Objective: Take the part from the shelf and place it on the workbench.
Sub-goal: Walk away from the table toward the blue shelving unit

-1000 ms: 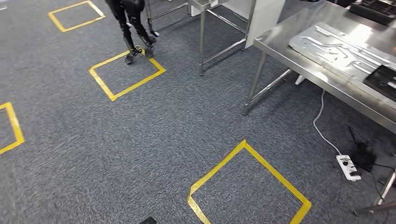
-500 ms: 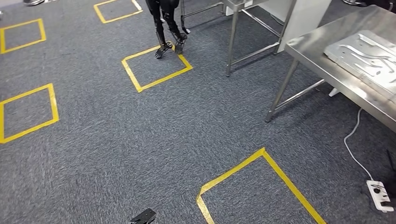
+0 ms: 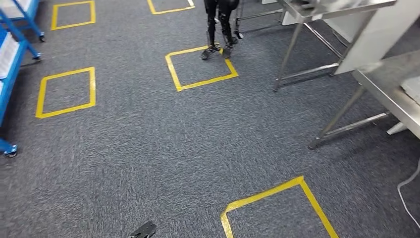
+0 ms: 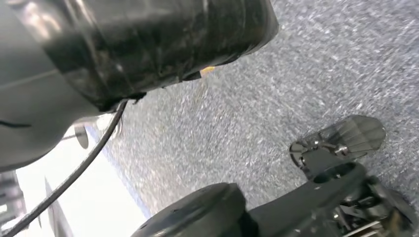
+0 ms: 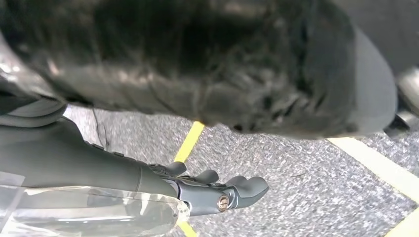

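**Walk to the shelf, hands free.**

- **Nearest, wrist views.** The right hand [image 5: 222, 190] hangs above the floor, its fingers loosely extended and apart, with nothing in them. The left hand [image 4: 346, 197] is dark and blurred. It appears to carry nothing, but how far its fingers are spread cannot be told.
- **Foreground, head view.** Grey carpet [image 3: 148, 148] covers the floor. A corner of a yellow tape square [image 3: 302, 181] lies at lower right, and a white cable [image 3: 408, 193] runs along the right edge.
- **Middle distance.** The stainless workbench [image 3: 391, 94] enters from the right edge. The blue shelf cart [image 3: 15, 69] stands on castors at the left edge.
- **Far.** A second steel table [image 3: 337, 7] is at upper right. The black legs of another robot [image 3: 220, 25] stand at top centre, at the far edge of a taped square.

**Step in hand.** Neither hand appears to carry a part, so this is judged to be the opening step, the approach to the shelf. The next move calls for squaring up to the blue cart, close enough to reach a tier, and raising a hand with the fingers spread.

**The part.** It is presumably among the pale flat items on the cart's tiers at the far left edge. They are cropped and blurred, so no single part can be picked out. Which way it points and how its long axis runs cannot be told.
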`<state>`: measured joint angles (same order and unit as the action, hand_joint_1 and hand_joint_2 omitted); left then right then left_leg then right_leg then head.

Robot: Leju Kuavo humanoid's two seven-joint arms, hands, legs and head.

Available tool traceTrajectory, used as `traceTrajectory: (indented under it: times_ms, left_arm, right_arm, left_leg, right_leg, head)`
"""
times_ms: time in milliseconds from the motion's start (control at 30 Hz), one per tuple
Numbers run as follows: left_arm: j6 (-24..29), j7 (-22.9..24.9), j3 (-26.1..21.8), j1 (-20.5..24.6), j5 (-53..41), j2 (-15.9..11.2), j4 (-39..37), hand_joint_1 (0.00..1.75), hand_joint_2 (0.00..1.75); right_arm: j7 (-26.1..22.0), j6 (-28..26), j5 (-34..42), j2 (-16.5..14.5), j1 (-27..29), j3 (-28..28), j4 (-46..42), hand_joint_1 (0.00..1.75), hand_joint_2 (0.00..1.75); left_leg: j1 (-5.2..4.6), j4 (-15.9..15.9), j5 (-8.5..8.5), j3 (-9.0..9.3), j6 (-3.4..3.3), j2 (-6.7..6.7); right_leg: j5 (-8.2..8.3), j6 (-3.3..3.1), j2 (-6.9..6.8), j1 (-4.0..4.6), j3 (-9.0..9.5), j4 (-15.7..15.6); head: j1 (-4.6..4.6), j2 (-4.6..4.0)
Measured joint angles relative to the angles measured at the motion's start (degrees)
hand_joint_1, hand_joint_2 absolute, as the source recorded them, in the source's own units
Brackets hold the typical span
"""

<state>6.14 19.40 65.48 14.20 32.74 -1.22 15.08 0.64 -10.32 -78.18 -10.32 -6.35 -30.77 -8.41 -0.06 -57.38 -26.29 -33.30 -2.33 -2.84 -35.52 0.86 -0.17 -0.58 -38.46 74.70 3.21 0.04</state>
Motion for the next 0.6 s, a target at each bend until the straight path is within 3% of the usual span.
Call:
traceTrajectory:
  times_ms: [67,133,200,267,333,400,467,500,533,600]
  left_arm:
    - [0.0,-0.01,0.0,-0.12,0.08,-0.01,0.0,0.0,0.0]
    - [0.0,-0.01,0.0,-0.06,0.36,-0.01,0.0,0.0,0.0]
    - [0.02,0.5,-0.06,-0.02,1.55,-0.01,0.0,0.0,0.0]
    - [0.2,2.14,-0.35,-0.1,3.18,-0.05,-0.01,0.0,0.0]
    - [0.63,4.08,-0.74,0.05,4.08,-0.04,-0.01,0.0,0.0]
    - [1.2,5.2,-0.9,0.72,4.48,0.28,0.0,0.0,0.0]
    - [1.55,5.92,-0.91,1.5,4.55,0.73,0.0,0.0,0.0]
    - [1.6,6.38,-0.91,1.82,4.22,0.9,0.0,0.0,0.0]
    - [1.6,6.89,-0.9,2.19,3.62,1.04,0.0,0.0,0.0]
    - [1.59,7.98,-0.8,3.27,1.92,1.28,0.0,0.0,0.0]
  right_arm:
    - [-0.19,-0.04,-0.01,0.02,-0.01,0.02,0.0,0.0,0.0]
    - [-0.73,-0.16,-0.23,-0.03,-0.07,0.25,0.0,0.0,0.0]
    - [-1.22,-0.45,-0.69,-0.19,-0.09,0.73,0.0,0.0,0.0]
    - [-1.39,-0.74,-0.98,-0.46,-0.17,1.06,0.0,0.0,0.0]
    - [-1.63,-0.87,-0.95,-0.85,-0.22,1.24,0.0,0.0,0.0]
    - [-2.13,-0.91,-0.61,-1.14,-0.14,1.4,0.0,0.0,0.0]
    - [-2.51,-0.74,-0.16,-1.19,-0.07,1.44,0.0,0.0,0.0]
    - [-2.54,-0.3,-0.14,-1.17,-0.1,1.44,0.0,0.0,0.0]
    - [-2.44,0.35,-0.36,-1.16,-0.16,1.44,0.0,0.0,0.0]
    - [-2.07,2.09,-1.49,-1.16,-0.28,1.5,0.0,0.0,0.0]
  left_leg:
    - [0.07,-0.25,-0.16,0.1,0.19,-1.79]
    - [0.03,-0.76,-0.4,-0.23,0.66,-3.24]
    - [0.13,-0.98,-0.35,-0.75,1.31,-4.42]
    - [0.32,-0.87,-0.28,-1.02,1.98,-4.9]
    - [0.28,-3.1,-1.77,-2.1,2.54,-2.3]
    - [0.35,-9.57,-5.03,-5.21,3.04,1.04]
    - [0.57,-15.53,-6.94,-8.23,3.43,2.06]
    - [0.64,-15.93,-6.43,-8.42,3.5,2.28]
    - [0.67,-14.15,-4.94,-7.5,3.45,2.54]
    - [0.37,-6.64,-1.28,-3.59,2.97,4.54]
  right_leg:
    - [4.53,-0.17,0.93,-0.15,2.08,-6.1]
    - [7.21,-0.46,3.4,-0.43,4.61,-12.58]
    - [7.24,-0.86,4.52,-0.43,5.45,-14.54]
    - [7.46,-1.51,3.36,-0.39,5.76,-15.07]
    - [7.7,-2.19,1.97,-0.49,6.08,-15.64]
    - [7.63,-2.59,0.25,-0.39,6.22,-15.78]
    - [7.42,-2.8,-1.56,-0.25,6.3,-15.75]
    - [7.32,-2.83,-2.31,-0.21,6.39,-15.74]
    - [7.2,-2.81,-2.98,-0.17,6.54,-15.74]
    - [6.89,-2.6,-4.2,-0.01,6.97,-15.74]
  head:
    - [-0.01,0.0]
    - [0.03,0.0]
    - [0.05,0.0]
    - [0.04,0.0]
    - [0.41,0.0]
    - [0.79,0.0]
    - [0.82,0.0]
    - [0.84,0.0]
    - [0.84,0.0]
    - [0.84,0.0]
